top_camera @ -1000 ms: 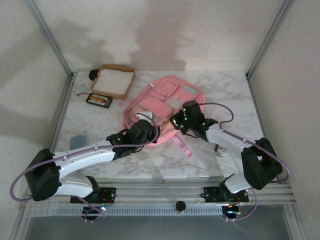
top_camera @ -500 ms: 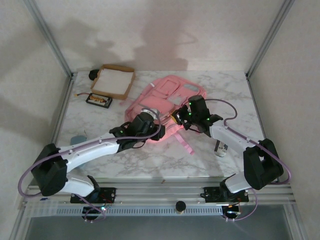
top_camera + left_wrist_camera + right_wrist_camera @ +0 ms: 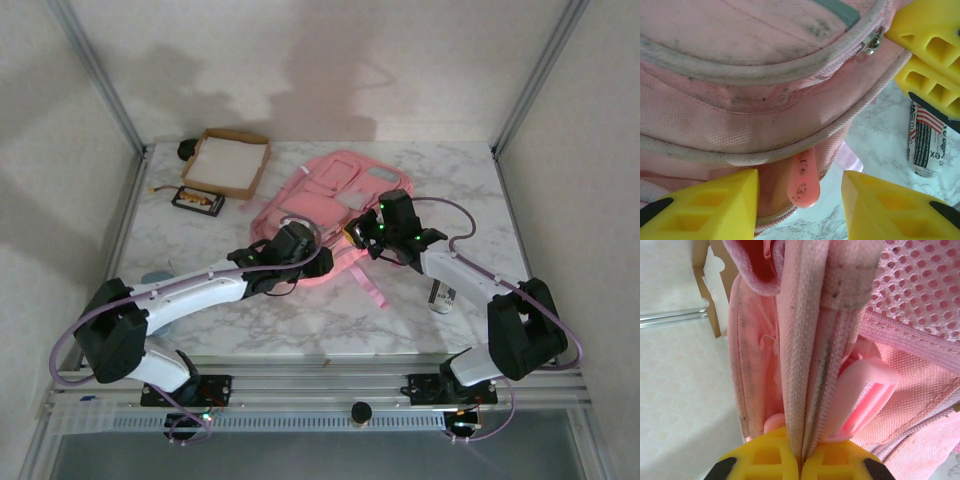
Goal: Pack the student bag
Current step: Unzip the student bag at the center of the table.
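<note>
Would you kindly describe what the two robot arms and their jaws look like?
The left arm and the right arm look alike: smooth white links between chunky black joints, each trailed by a looping mauve cable. Small green lights glow near the wrists. The jaws are bright yellow blocks with moulded hollow cells and black patches at their bases.

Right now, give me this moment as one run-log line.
left tool: open, straddling pink zipper pull, no grip | right tool: shut on student bag seam | bag lying on table
</note>
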